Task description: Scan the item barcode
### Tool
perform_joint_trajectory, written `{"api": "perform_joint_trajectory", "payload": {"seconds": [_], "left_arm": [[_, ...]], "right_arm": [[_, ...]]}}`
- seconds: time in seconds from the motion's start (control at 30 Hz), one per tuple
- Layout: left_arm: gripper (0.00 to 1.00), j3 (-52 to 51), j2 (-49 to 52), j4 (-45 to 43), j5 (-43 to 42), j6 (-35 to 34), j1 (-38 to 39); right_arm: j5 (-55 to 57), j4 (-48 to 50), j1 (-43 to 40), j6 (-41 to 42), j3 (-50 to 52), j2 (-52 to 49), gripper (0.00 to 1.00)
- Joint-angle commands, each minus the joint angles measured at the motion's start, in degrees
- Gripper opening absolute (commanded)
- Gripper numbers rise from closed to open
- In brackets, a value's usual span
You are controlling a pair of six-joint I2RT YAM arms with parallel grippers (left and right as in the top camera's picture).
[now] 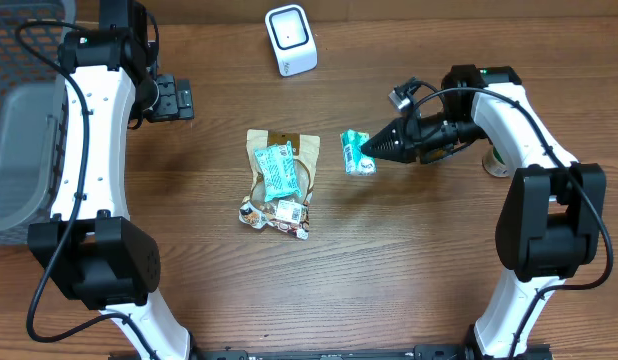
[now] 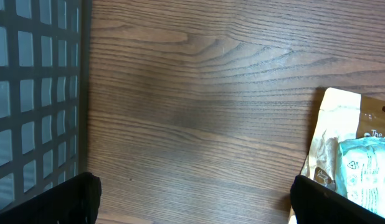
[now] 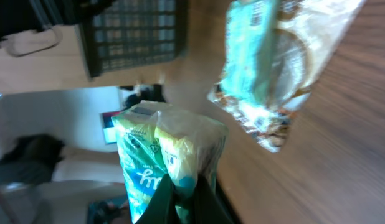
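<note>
Green crinkly plastic packet [image 1: 356, 152] pinched in the right gripper [image 1: 375, 150] above grained wooden table [image 1: 389, 260]; left gripper [image 1: 181, 98] jaws apart.

White boxy scanner [image 1: 290, 40] near wooden worktop's [image 1: 189, 280] rear edge; grey mesh basket [image 1: 19, 120] at left edge; paper snack pouches [image 1: 279, 185] centre, teal plastic sachet [image 1: 355, 152] just right of them.

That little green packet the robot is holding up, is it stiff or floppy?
Probably soft: the green packet creases where the right hand pinches its edge. Likely light, since that one pinch carries it above the table. Its film looks glossy, so it might slip or twist.
</note>
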State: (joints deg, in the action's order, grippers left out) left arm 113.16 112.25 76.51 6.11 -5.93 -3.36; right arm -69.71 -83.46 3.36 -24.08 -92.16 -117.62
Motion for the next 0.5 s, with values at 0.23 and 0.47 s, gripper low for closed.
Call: {"api": "perform_joint_trajectory", "payload": {"seconds": [0.23, 0.47], "left_arm": [[1.00, 0.90, -0.15, -0.09, 0.26, 0.61, 0.42], [1.00, 0.90, -0.15, -0.09, 0.26, 0.61, 0.42]], "right_arm": [[-8.09, -13.68, -0.22, -22.95, -1.73, 2.58, 0.04], [-11.02, -13.68, -0.22, -22.51, -1.73, 5.73, 0.04]]}}
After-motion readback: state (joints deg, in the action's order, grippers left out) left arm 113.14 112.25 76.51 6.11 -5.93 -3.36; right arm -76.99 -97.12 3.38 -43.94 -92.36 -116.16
